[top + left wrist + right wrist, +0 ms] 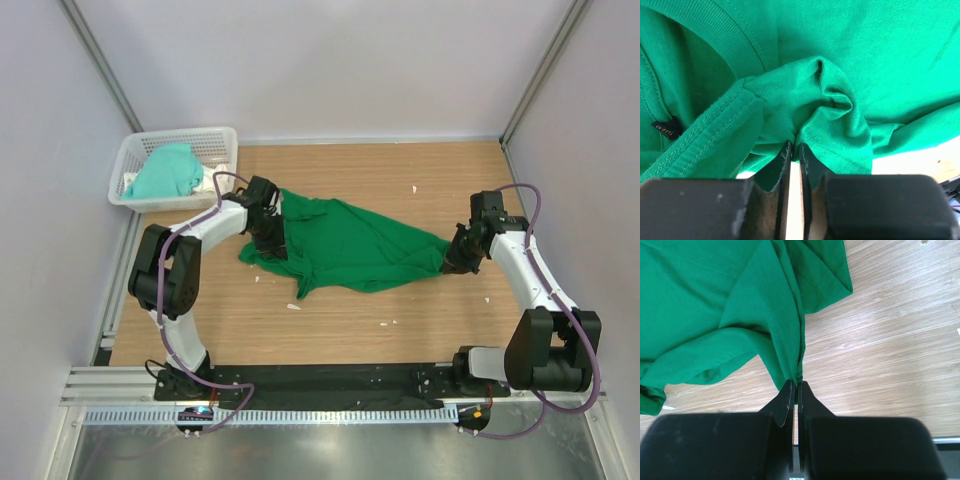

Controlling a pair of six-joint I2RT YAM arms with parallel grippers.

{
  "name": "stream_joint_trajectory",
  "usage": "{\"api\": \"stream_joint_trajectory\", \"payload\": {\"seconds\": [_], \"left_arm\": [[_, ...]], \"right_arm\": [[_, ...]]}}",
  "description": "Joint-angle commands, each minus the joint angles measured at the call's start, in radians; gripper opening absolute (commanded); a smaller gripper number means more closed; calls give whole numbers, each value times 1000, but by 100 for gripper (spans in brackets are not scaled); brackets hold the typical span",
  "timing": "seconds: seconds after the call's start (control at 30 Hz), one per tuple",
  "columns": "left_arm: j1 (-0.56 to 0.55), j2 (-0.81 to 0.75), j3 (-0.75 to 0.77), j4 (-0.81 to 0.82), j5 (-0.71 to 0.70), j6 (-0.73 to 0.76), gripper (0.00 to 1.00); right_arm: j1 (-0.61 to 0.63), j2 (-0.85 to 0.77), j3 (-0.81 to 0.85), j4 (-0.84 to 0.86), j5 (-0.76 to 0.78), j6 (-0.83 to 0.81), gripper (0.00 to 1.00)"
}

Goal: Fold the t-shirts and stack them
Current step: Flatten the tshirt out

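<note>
A: From above?
B: Lying crumpled on table [400,330]: green t-shirt [350,245], between left claw [268,232] and right claw [452,262].
A: Left wrist?
B: Clamped on bunched cloth right at the tips.
A: Right wrist?
B: Pinched narrow on a hem, cloth spreading ahead-left.

emerald green t-shirt [360,245], mint-teal t-shirt [165,172], white basket [222,142]

Wooden table [430,330], pale grey walls [330,60], metal corner posts [100,55].

The green t-shirt [370,250] is matt knit cloth, the table [450,325] smooth wood-grain, the basket [228,148] white plastic.
</note>
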Motion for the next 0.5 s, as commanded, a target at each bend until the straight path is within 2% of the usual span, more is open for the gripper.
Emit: {"api": "stream_joint_trajectory", "payload": {"seconds": [0.0,0.07,0.13,0.47], "left_arm": [[3,-23,34,0,26,14,10],[3,-35,40,-9,20,9,8],[3,-46,48,-26,19,6,0],[3,-276,34,-141,17,-115,0]], "right_arm": [[2,-7,28,14,-8,2,1],[2,-5,32,7,-8,2,1],[2,-4,39,0,-8,0,1],[5,16,80,-17,-42,2,1]]}}
